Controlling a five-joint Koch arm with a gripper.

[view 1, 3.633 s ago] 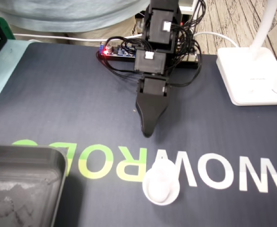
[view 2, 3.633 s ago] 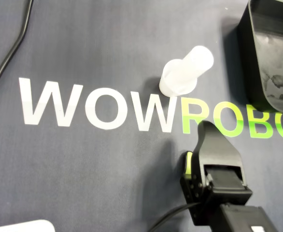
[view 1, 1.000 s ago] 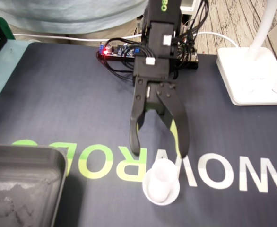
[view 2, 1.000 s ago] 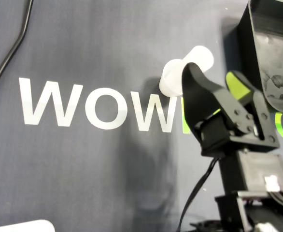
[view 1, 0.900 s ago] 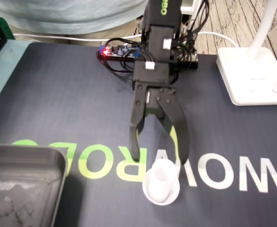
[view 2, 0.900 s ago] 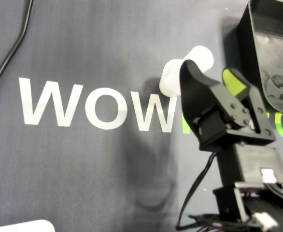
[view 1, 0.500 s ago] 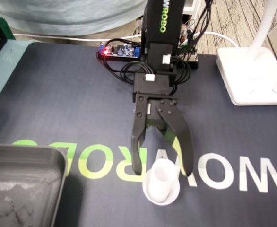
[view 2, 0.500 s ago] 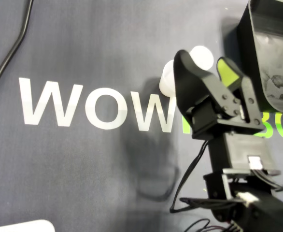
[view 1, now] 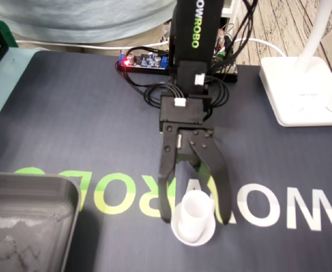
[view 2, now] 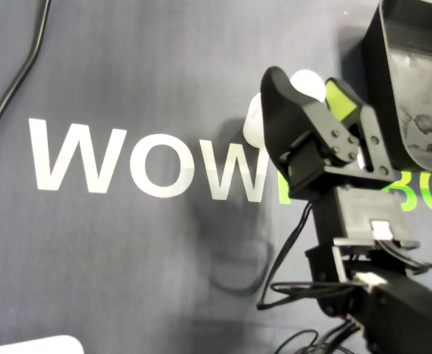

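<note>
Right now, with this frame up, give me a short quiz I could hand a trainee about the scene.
1. True or false: the hand is shut on the white cup.
2. In the fixed view, the grey tray lies: A) lower left, B) upper right, C) centre.
3. Which white thing stands at the fixed view's right edge?
Key: 1 false, its jaws stand open on either side of the cup; 2 A; 3 the lamp base.

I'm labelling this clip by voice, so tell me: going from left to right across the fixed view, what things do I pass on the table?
dark grey tray → white cup, standing between the jaws of the open gripper → white lamp base
</note>
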